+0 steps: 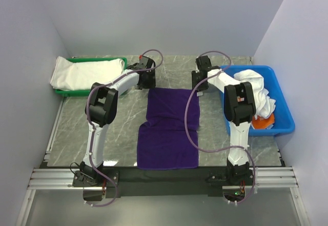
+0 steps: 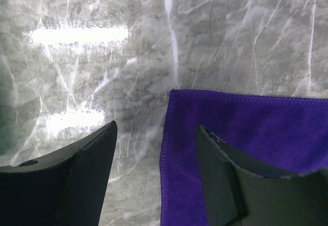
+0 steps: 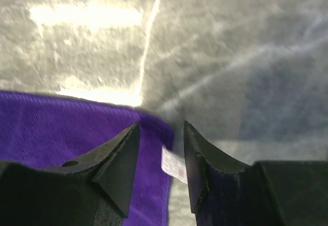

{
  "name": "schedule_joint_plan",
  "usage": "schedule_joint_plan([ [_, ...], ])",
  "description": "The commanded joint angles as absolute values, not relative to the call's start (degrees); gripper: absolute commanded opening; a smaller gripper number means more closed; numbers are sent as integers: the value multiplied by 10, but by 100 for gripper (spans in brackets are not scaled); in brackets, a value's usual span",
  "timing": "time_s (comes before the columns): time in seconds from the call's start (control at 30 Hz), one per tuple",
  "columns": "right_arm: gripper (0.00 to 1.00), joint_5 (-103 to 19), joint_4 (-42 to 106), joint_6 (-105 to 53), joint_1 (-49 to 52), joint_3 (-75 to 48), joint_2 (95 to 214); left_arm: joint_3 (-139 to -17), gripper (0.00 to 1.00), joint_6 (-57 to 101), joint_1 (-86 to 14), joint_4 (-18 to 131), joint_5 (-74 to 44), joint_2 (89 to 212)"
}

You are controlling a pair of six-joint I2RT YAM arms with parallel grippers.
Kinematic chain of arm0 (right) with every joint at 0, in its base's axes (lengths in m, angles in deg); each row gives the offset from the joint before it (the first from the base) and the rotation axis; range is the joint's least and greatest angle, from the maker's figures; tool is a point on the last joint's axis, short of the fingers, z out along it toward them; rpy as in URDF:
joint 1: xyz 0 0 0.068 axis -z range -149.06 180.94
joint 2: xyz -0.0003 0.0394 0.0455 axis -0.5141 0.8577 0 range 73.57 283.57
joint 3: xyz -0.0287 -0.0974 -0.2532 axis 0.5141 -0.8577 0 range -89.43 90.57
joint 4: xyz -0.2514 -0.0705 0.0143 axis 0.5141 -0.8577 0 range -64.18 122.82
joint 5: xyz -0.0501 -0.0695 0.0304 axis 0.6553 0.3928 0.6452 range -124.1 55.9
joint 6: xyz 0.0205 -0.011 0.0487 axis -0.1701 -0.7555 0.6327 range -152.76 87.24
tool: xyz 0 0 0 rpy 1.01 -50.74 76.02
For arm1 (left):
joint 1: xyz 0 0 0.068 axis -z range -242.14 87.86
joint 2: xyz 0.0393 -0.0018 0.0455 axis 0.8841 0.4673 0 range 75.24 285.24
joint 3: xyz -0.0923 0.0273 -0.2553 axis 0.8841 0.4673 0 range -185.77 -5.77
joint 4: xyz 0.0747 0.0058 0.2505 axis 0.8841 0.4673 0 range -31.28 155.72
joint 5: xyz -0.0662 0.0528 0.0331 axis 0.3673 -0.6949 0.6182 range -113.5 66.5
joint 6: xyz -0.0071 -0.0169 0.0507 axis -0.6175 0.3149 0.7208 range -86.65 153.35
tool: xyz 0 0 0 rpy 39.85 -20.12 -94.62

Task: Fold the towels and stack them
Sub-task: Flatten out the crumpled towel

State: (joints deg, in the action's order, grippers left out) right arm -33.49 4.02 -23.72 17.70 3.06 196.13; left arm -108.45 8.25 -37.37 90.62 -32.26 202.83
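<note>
The deep purple cloth towel (image 1: 169, 128) lies flat at the centre of the top view on the grey marbled table (image 1: 123, 128). Its upper half looks slightly narrower than its lower half.

My left claw (image 1: 146, 77) sits at the towel's upper left corner. In the left wrist view the left claw (image 2: 156, 128) has its fingers apart. One finger (image 2: 87, 175) is over bare table at lower left. The other finger (image 2: 230, 185) is over the purple cloth (image 2: 256, 123) at lower right, and the towel's hemmed side edge runs down the frame between them. Nothing is clamped.

My right claw (image 1: 201, 77) sits at the towel's upper right corner. In the right wrist view the right claw (image 3: 161, 126) shows a narrower gap, fingers also apart. The corner of the purple cloth (image 3: 61, 123) and its small white label (image 3: 174, 165) show in that gap. I cannot tell whether either fingertip touches the cloth.

At upper left of the top view, a white folded cloth towel (image 1: 84, 74) rests in the green plastic tray (image 1: 97, 60). At right, the blue plastic bin (image 1: 284, 118) holds white crumpled cloth towels (image 1: 256, 90) with an orange cloth towel (image 1: 264, 122) below them in the frame.
</note>
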Motion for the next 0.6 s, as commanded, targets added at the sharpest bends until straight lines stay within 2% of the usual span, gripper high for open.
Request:
schedule_joint_plan([
  [0.0,46,-356,5,-244,179,74,1982,-1095,68,86,-375,884,-311,2029],
  [0.33,38,-366,-24,-241,179,73,1985,-1090,68,90,-376,883,-308,2029],
  [0.4,32,-365,-24,-242,180,70,1982,-1093,69,91,-379,883,-303,2030],
  [0.43,27,-364,-22,-243,180,68,1981,-1095,69,92,-379,882,-300,2033],
  [0.47,18,-364,-19,-243,180,66,1979,-1097,69,92,-379,879,-297,2035],
  [0.57,5,-366,-18,-247,180,66,1980,-1109,68,94,-379,876,-300,2045],
])
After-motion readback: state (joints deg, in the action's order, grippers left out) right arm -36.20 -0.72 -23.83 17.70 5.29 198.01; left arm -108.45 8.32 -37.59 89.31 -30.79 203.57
